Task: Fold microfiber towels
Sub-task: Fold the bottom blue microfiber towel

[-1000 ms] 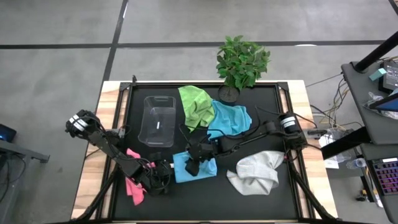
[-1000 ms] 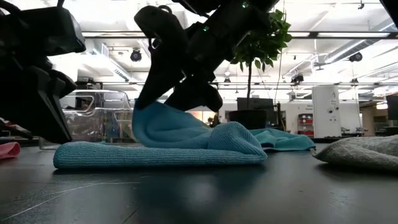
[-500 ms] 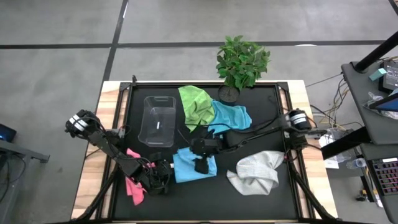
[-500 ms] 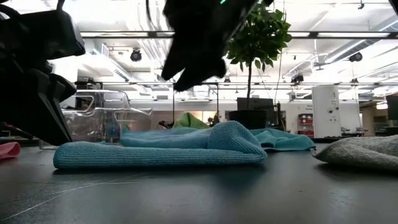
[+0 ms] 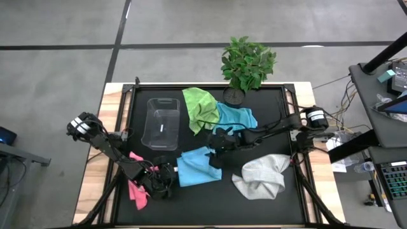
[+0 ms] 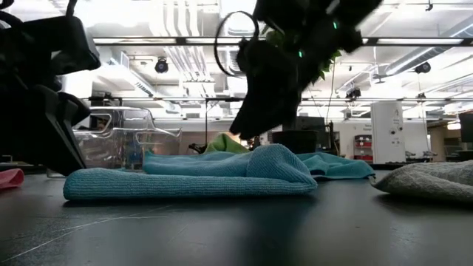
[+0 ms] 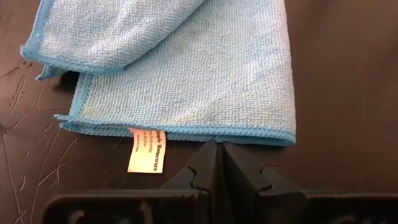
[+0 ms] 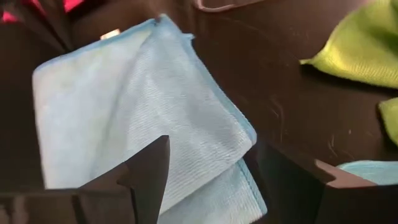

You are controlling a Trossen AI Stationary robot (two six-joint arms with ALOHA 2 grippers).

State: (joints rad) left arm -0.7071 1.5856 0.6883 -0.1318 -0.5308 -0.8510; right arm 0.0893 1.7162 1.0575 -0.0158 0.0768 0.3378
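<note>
black table [image 5: 280, 203], folded blue towel [image 5: 198, 168] between both tools, right tool [image 5: 219, 147] open above

Even overhead light; low view backlit by ceiling lamps [image 6: 162, 65], arms silhouetted; right wrist view's fingers [image 8: 146, 177] blurred.

Partly covered in the high view: the folded light blue towel [image 5: 198, 168], its right edge under the right tool [image 5: 218, 152]. Cut off at the left edge of the low view: the pink towel [image 6: 9, 178]. Too small to read: the finest print on the white tag [image 7: 148, 150].
</note>
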